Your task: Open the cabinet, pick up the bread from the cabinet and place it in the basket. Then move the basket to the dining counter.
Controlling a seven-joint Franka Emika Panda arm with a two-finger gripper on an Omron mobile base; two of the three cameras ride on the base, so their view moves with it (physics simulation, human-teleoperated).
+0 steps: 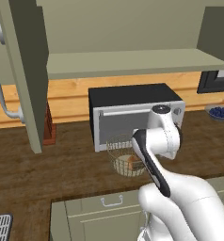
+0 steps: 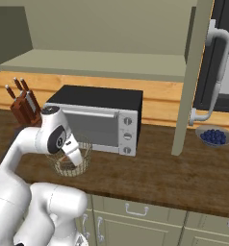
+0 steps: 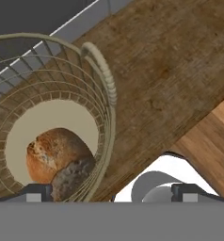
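The wire basket stands on the worktop in front of the toaster oven, also seen from the base. The golden-brown bread lies on its tan base. My gripper hangs open just above the basket's near rim. One fingertip is over the inside by the bread, the other is outside the rim, and nothing is held. The cabinet stands open, its doors swung outward and its shelf bare. The dining counter is out of view.
The toaster oven sits right behind the basket. A knife block is to the left and a bowl of blueberries to the right. The open door edges hang low over the dark worktop.
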